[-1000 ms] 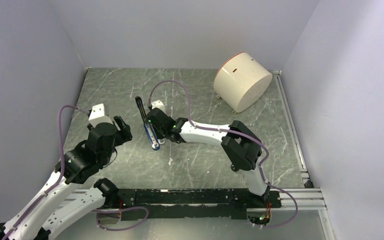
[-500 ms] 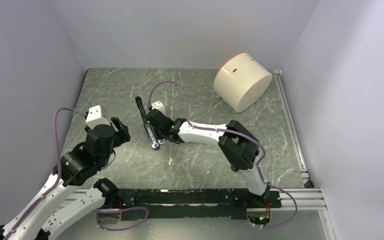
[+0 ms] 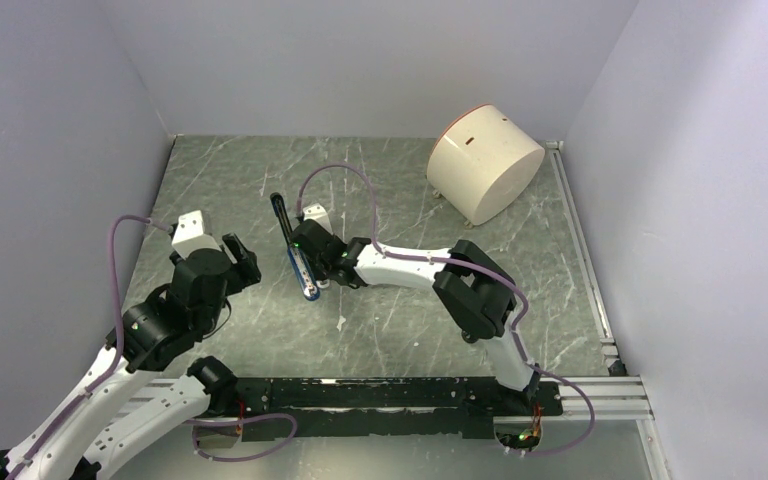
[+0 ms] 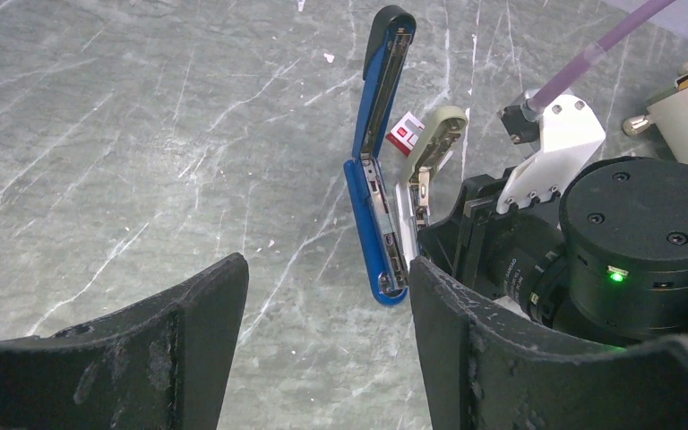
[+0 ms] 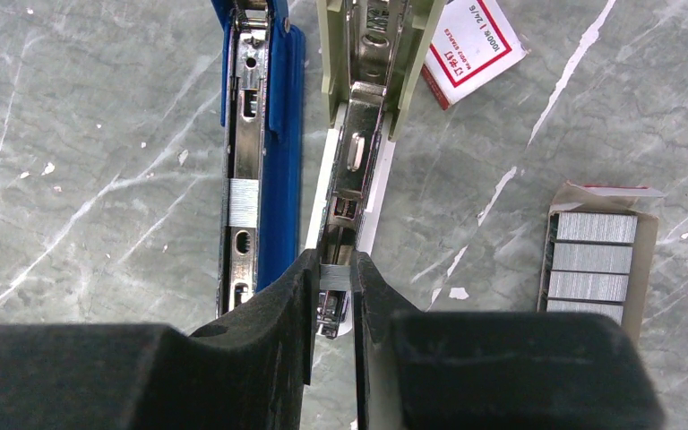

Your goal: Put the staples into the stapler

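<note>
The blue stapler [image 5: 273, 134] lies hinged open on the table, silver channel up, with a short grey strip of staples in it; it also shows in the left wrist view [image 4: 372, 193] and the top view [image 3: 302, 270]. My right gripper [image 5: 333, 273] is shut on a small grey staple strip [image 5: 335, 277], held over the silver channel of the beige-olive bar [image 5: 363, 98] just right of the stapler. The open staples tray [image 5: 594, 260] with grey blocks lies to the right, its red-and-white sleeve [image 5: 473, 43] beyond. My left gripper [image 4: 327, 300] is open and empty, left of the stapler.
A round beige drum [image 3: 485, 160] lies on its side at the back right. The right arm's wrist [image 4: 632, 242] sits close to the right of the left gripper. Purple-grey walls enclose the marbled table [image 3: 400, 330].
My left arm has hardly moved. My right gripper has stayed at the stapler, shifting only slightly.
</note>
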`<state>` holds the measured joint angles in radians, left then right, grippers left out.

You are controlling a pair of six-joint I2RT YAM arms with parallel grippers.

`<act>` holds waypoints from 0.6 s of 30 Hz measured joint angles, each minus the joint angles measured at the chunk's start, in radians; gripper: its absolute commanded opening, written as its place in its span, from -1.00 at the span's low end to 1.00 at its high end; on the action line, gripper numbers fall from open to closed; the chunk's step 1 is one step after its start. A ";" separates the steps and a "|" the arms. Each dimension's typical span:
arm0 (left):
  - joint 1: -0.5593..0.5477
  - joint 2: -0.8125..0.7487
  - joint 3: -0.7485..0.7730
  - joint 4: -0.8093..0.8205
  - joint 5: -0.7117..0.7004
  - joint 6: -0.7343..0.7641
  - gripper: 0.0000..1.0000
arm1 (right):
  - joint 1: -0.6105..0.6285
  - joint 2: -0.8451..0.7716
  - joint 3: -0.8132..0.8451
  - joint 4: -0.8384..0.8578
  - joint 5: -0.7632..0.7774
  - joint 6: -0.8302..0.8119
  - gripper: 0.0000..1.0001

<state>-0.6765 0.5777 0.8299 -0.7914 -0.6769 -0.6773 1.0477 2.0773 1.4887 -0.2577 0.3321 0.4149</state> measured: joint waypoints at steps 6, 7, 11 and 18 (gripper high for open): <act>0.000 0.000 0.000 0.000 0.000 0.000 0.43 | 0.000 0.000 0.000 0.002 0.002 0.000 -0.60; 0.000 0.000 0.000 0.000 0.000 0.000 0.43 | 0.000 0.000 0.000 0.003 0.002 0.000 -0.60; 0.000 0.000 0.000 0.000 0.000 0.000 0.43 | 0.000 0.000 0.000 0.004 0.007 0.000 -0.60; 0.000 0.000 0.000 0.000 0.000 0.000 0.43 | 0.000 -0.001 0.000 0.007 0.016 -0.001 -0.60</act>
<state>-0.6765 0.5777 0.8295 -0.7914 -0.6769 -0.6773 1.0477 2.0762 1.4883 -0.2508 0.3481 0.4141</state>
